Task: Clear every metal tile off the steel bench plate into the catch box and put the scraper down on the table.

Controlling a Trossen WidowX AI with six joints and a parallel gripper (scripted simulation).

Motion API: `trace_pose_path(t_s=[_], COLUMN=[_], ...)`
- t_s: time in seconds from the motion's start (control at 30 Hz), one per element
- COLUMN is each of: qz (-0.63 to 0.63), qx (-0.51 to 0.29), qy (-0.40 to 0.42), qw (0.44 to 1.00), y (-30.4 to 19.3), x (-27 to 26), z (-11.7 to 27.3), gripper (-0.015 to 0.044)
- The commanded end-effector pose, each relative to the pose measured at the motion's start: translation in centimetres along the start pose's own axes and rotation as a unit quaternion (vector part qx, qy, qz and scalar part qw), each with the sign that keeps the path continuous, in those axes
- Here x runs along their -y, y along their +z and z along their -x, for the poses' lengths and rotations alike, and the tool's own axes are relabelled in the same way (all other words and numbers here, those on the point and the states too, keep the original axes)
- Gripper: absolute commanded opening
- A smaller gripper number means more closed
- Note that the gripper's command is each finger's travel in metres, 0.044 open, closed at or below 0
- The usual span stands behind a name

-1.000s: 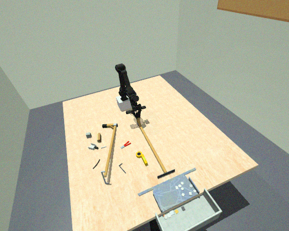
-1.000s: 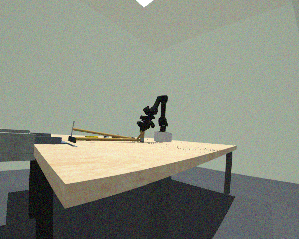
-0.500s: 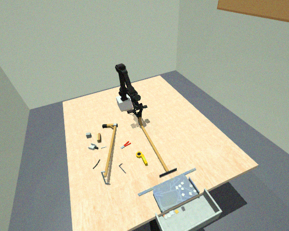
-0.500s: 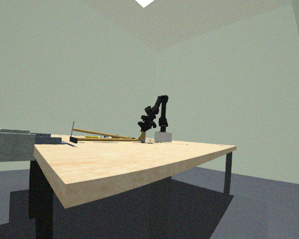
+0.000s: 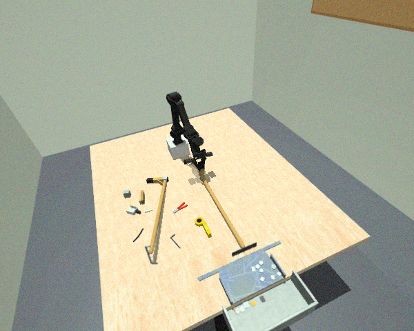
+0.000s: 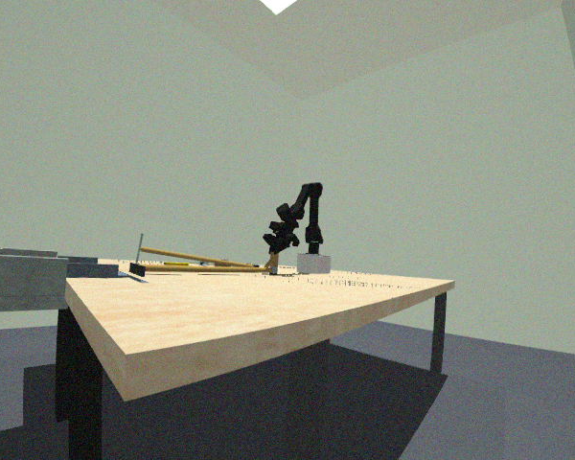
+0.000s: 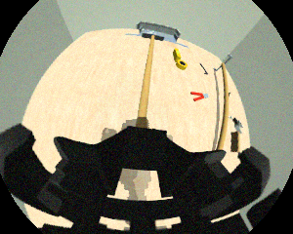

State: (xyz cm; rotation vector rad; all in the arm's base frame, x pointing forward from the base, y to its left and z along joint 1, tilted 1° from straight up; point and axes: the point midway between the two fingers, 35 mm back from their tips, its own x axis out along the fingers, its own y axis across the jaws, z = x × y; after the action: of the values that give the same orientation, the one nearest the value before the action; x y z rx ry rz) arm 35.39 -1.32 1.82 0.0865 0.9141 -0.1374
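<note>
My gripper point(image 5: 201, 168) point(image 6: 274, 253) point(image 7: 142, 131) is shut on the upright grip at the near end of the long scraper point(image 5: 221, 209) point(image 6: 203, 268) point(image 7: 146, 83). The scraper's wooden shaft runs low over the table, and its black blade point(image 5: 244, 249) point(image 6: 137, 269) is just short of the metal strip at the plate's near edge. The bluish steel plate point(image 5: 235, 286) bears several pale tiles point(image 5: 261, 270), grouped on its right half in the top view. The grey catch box point(image 5: 271, 313) point(image 6: 22, 285) point(image 7: 158, 28) at the far end holds several white, orange and dark pieces.
A second long-handled tool point(image 5: 159, 214) point(image 7: 226, 102) lies left of the scraper in the top view. Yellow tape-like tool point(image 5: 207, 229) point(image 7: 180, 63), red-handled pliers point(image 5: 179, 207) point(image 7: 203, 96) and a hex key point(image 5: 175, 241) lie between them. A low raised rail point(image 5: 277, 265) borders the plate's right side.
</note>
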Motion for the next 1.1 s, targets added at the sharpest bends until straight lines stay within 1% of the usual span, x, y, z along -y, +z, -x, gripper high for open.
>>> trace_pose_path(t_s=[0.0,1.07], qz=[0.000,0.003], qx=[0.008,0.010], qy=[0.003,0.006], qw=[1.000,1.000], y=[1.2,4.7], x=[-0.2,-0.2], z=[-0.3,-2.9], gripper=[0.0000,0.0000])
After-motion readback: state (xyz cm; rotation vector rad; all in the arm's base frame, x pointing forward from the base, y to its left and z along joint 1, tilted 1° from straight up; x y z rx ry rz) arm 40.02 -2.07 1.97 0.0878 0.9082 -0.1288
